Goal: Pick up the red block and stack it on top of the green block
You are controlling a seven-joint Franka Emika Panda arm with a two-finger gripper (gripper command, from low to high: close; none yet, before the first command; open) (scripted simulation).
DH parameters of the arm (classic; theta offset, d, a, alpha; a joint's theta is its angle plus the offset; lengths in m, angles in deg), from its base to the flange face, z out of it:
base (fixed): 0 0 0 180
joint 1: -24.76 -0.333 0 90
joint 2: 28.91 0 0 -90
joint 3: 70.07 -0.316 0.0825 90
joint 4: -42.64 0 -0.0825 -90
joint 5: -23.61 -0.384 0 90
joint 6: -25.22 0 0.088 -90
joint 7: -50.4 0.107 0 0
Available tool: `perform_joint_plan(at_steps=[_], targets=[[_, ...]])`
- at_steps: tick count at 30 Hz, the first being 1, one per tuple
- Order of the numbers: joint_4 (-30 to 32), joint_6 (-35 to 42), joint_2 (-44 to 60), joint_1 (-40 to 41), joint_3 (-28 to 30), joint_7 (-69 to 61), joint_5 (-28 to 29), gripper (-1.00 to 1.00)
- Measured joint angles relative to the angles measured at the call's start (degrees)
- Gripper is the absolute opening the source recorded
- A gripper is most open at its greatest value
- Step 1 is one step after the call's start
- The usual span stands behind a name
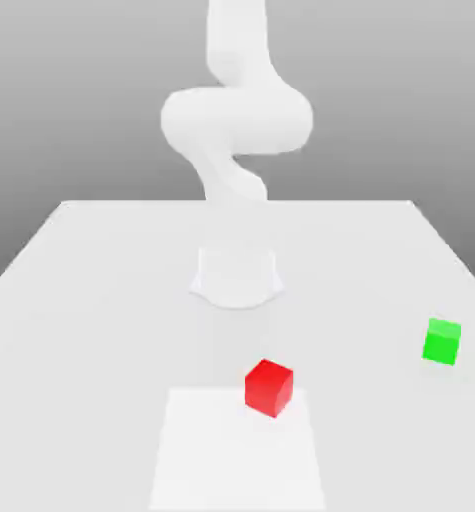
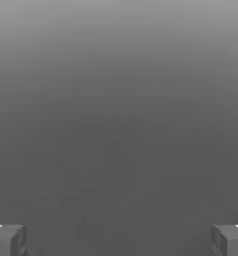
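Grey backdrop behind, pale table (image 1: 101, 300) below, lighter square patch (image 1: 237, 450) at its near edge. On the table: red block (image 1: 269, 387), sitting at the far corner of that patch, toward the exterior view's right of it. Further to the exterior view's right and a little further back: green block (image 1: 442, 341), well apart from the red one, nothing between them.

Above the table's middle: white arm (image 1: 236, 120), coiled high over its base (image 1: 237, 278), well clear of both blocks.

In the hand view: gripper (image 2: 119, 240) spread wide, one finger (image 2: 8, 240) at each lower corner, nothing held, plain grey between them. No block or table there, so probably aimed away from the table rather than down at it.

Deciding relation: red block nearer the camera than the base, slightly to the exterior view's right of it, and far below the hand. Likely next: swing down and out over the red block, fingers either side of its flat faces. No long axis to match on a cube, only faces to square up with.
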Motion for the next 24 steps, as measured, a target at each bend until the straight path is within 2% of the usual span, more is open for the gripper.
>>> perform_joint_plan(at_steps=[10, 17, 22, 24], targets=[[17.3, -13.8, 17.7, -7.0, 3.7, -20.5, 3.4, 0.0], [30.9, -25.3, 32.9, -12.3, 7.0, -40.1, 2.5, 0.0], [31.9, -34.3, 43.7, -13.2, 6.3, -46.1, -1.9, 0.0], [31.3, -37.8, 47.9, -11.7, 4.1, -47.9, -4.3, 0.0]])
